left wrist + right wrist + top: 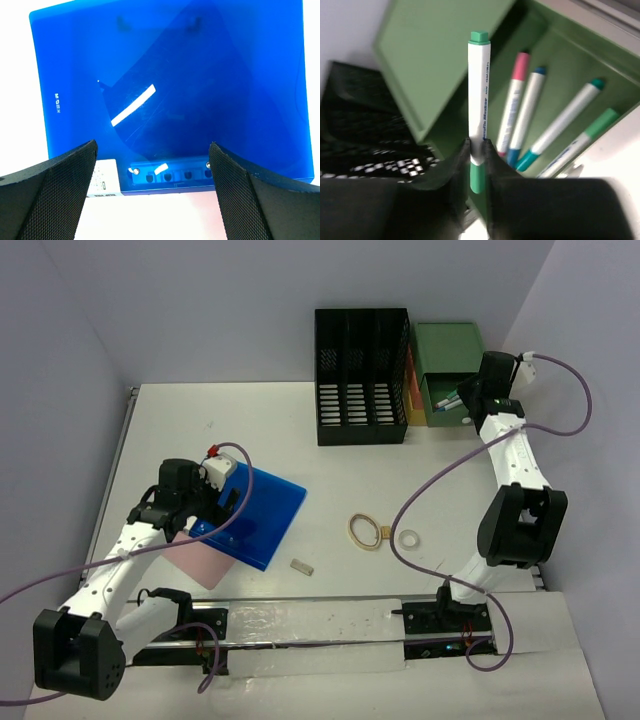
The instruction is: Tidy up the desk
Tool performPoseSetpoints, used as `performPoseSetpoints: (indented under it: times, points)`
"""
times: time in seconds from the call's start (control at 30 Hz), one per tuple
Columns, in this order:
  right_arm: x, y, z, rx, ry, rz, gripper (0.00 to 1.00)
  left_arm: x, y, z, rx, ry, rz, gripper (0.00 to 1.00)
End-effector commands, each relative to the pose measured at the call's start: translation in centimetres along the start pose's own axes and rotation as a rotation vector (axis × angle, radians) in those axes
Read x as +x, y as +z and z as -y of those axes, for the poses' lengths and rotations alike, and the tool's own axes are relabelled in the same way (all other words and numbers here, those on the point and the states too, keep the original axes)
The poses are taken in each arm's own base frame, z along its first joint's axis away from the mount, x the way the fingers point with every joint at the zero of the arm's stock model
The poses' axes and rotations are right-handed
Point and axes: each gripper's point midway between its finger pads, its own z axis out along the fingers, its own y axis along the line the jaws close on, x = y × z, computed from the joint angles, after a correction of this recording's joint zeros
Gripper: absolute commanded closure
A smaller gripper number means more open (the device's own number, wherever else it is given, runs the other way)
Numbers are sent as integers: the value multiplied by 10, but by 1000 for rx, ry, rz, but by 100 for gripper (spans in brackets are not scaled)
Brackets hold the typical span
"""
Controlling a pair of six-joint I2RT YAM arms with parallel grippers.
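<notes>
While the right hand (479, 150) was clenched on a green-capped marker (479, 100) over the open green drawer (560, 50), just beside the black file rack (362, 375), the main risk lay in the release. Pinched near one end, the marker jutted far past the fingertips, so it could have tipped over the drawer's wall or landed across the other markers (525, 110) inside and rolled onto the table (200, 430), which spread out in front of the rack. Well apart from the rack, the left hand (152, 147) hung released over a blue folder (200, 60), whose glossy cover would probably have slipped from a shallow pinch.
</notes>
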Motion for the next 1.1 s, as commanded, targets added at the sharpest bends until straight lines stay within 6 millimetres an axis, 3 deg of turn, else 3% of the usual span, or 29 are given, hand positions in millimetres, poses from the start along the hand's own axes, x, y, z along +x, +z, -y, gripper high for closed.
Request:
performPoseSetpoints:
  times: [0.0, 0.1, 0.23, 0.33, 0.47, 0.53, 0.6, 0.67, 0.77, 1.07]
  points:
    - [-17, 1, -17, -35, -31, 19, 66, -13, 0, -2, -6, 4, 48, 1]
    - [-11, -3, -25, -66, -70, -27, 61, -13, -1, -1, 0, 6, 52, 1]
    - [-18, -21, -36, -116, -149, -10, 53, -15, -2, -2, -7, 4, 59, 1]
    - [-19, -32, -32, -111, -195, -12, 51, -16, -4, -2, -11, 5, 66, 1]
    - [-3, -44, -22, -137, -216, -57, 53, -17, -5, -3, -18, 4, 71, 1]
    - [11, -49, -7, -123, -211, -86, 54, -16, -5, -4, -22, 2, 67, 1]
    - [8, -63, -3, -136, -193, -67, 54, -16, -5, -5, -30, 0, 65, 1]
    - [18, -69, 10, -146, -183, -80, 56, -16, -5, -6, -34, 1, 65, 1]
    - [12, -83, 11, -192, -188, -42, 59, -16, -5, -6, -34, 0, 63, 1]
    - [25, -64, 55, -180, -100, -99, 65, -13, -2, -6, -32, -1, 47, 1]
